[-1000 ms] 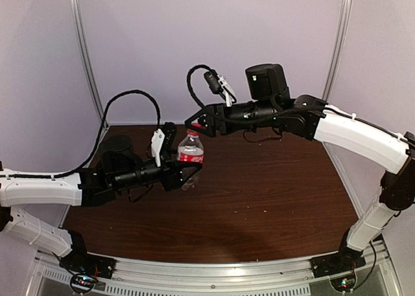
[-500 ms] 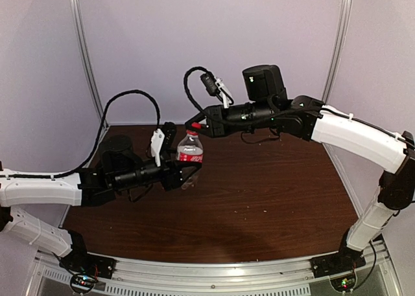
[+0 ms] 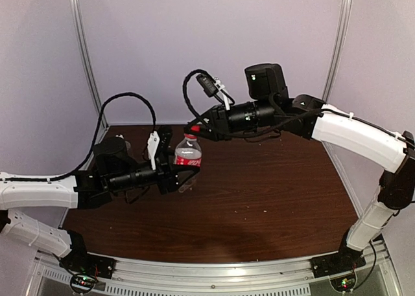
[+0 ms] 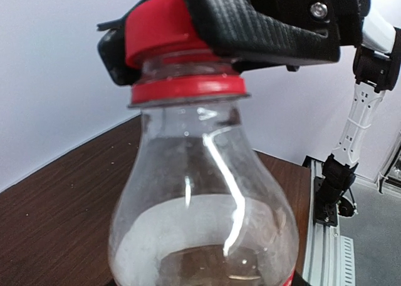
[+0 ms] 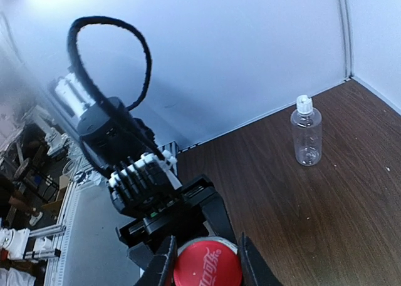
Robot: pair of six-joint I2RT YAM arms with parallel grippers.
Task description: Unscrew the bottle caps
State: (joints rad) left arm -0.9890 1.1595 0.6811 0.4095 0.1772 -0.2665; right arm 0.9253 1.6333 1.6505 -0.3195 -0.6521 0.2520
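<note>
Above the surface (image 3: 259, 199), left of centre: red-label bottle (image 3: 188, 155) is held by the left end effector (image 3: 187, 173). It looks closed round the lower body, but only the top cam shows that. Its own wrist cam has no clear view of its fingers, so treat the grip as approx. Right end effector (image 5: 207, 261) is clamped tight on the red cap (image 4: 160, 26), one finger each side, cap partly unscrewed, raised above its ring on the neck. What can go wrong from here? (JR)

Main risk: bottle turns w/ the cap. The wall is thin, smooth, clear plastic, and the hold sits low while the torque goes in at the top. If the left hold is soft, the whole bottle spins and the cap never comes off. 2nd: squeeze harder to stop that and the wall may buckle, or the bottle may pop out sideways. 3rd: bottle leans a bit in the top cam. If the right wrist axis isn't in line w/ the neck, the fingers could slip round the cap. (MT)

Count? (JR)

Bottles 2: the held one, plus a plain bottle (image 5: 306, 136) upright on the surface near the wall (image 5: 250, 48), well apart from both end effectors. Caps 2: red x1, gripped; white cap (image 5: 304, 103) x1, on the plain bottle. End effectors 2. Caps off: 0. (MT)
</note>
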